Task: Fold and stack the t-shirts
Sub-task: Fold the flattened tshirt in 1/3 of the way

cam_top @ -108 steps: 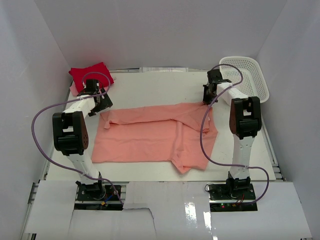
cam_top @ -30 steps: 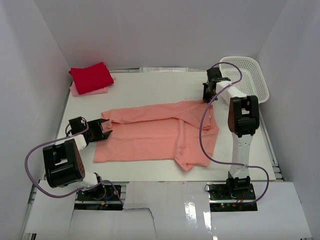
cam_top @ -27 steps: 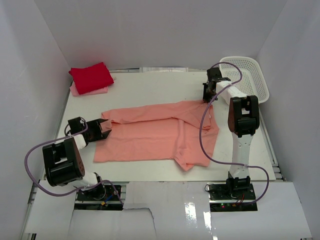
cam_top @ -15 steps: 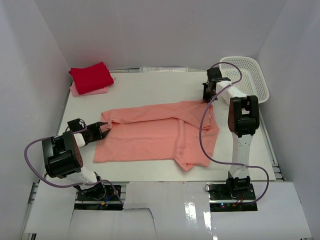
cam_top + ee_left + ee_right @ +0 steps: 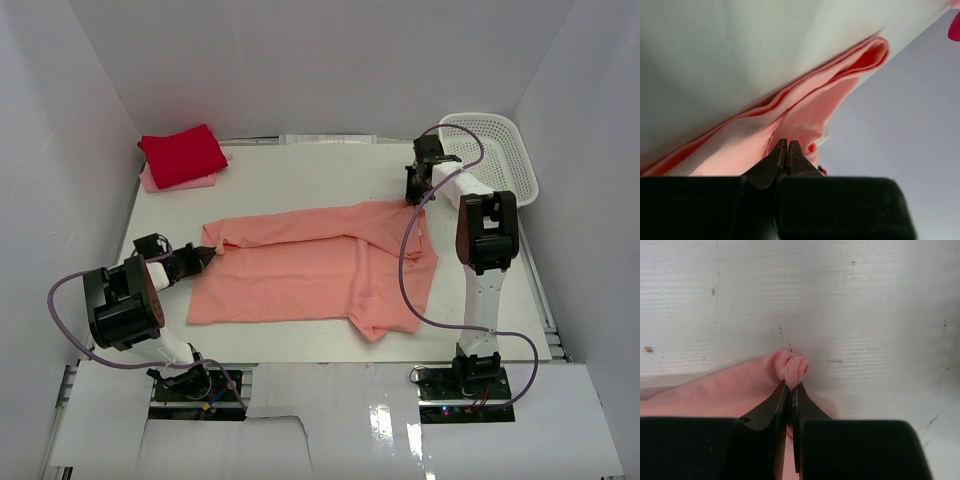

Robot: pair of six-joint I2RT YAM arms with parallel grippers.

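Far left corner of the tabletop (image 5: 320, 170): a folded red t-shirt (image 5: 182, 153) lies on top of a folded pale pink t-shirt (image 5: 152, 181), whose edge shows along the red one's left and near sides. This stack sits well apart from the rest of the work. Nearer, on the left side, my left claw (image 5: 205, 254) lies low over the tabletop and points right, with its tips at the left edge of the salmon-pink t-shirt (image 5: 300, 270). In the left wrist view this left claw (image 5: 786, 145) has its fingers brought together on the layered salmon cloth (image 5: 805, 107), which puckers toward the tips. I record it as just closing on that edge. The salmon-pink t-shirt is spread across the middle of the tabletop. It is partly doubled over, with a fold line running along its length and a looser, rumpled portion hanging toward the near right. At its far right corner my right claw (image 5: 412, 198) comes down onto the cloth. In the right wrist view the right claw (image 5: 790, 386) has its fingers pressed together on a small rolled nub of the salmon fabric (image 5: 790, 365), with the scuffed white tabletop (image 5: 840, 300) just beyond. Far right: a white lattice basket (image 5: 495, 150) sits at the back corner, beside the right arm and apart from the shirt. I cannot tell what, if anything, is inside it.
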